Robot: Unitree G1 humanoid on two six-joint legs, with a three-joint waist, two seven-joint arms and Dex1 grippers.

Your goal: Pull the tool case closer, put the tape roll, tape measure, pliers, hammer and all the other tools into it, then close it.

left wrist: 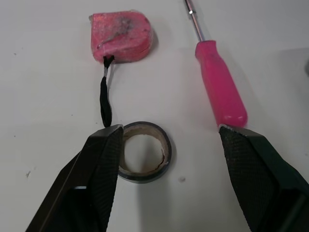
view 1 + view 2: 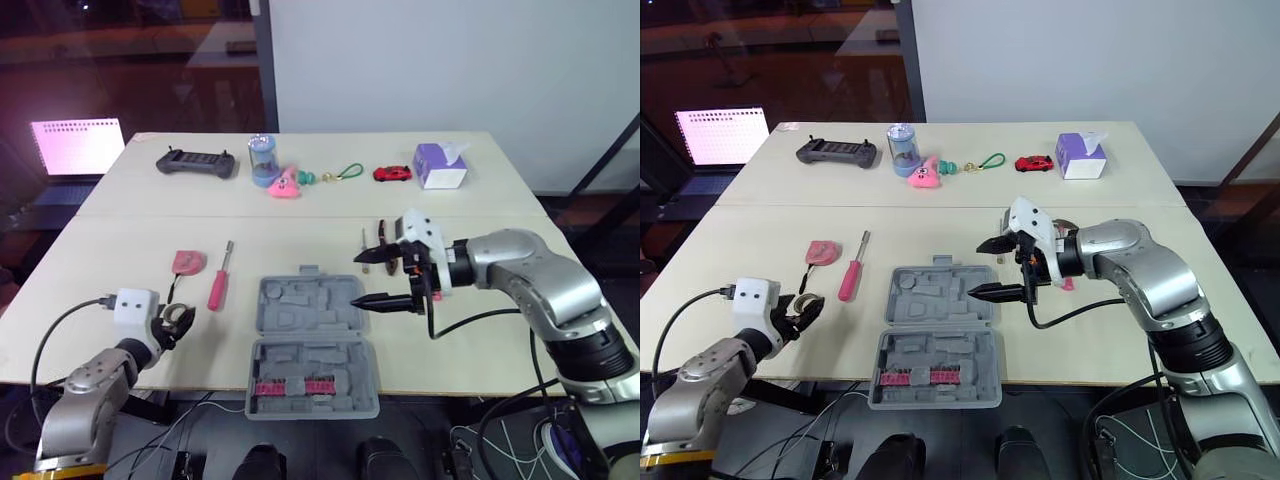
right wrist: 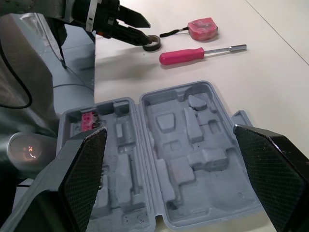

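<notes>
Two black fingers of the left gripper [image 1: 170, 129] stand spread around the tape roll [image 1: 143, 177], one fingertip touching its rim. Just beyond lie the pink tape measure [image 1: 120, 36] and a pink-handled screwdriver [image 1: 219, 87]. The right gripper [image 3: 170, 129], fingers wide apart and empty, hovers by the right side of the open grey tool case [image 3: 193, 145] at the pale table's [image 2: 120, 250] near edge. A laptop [image 2: 78, 145] glows pink beside dark glass, its text too small to read.
</notes>
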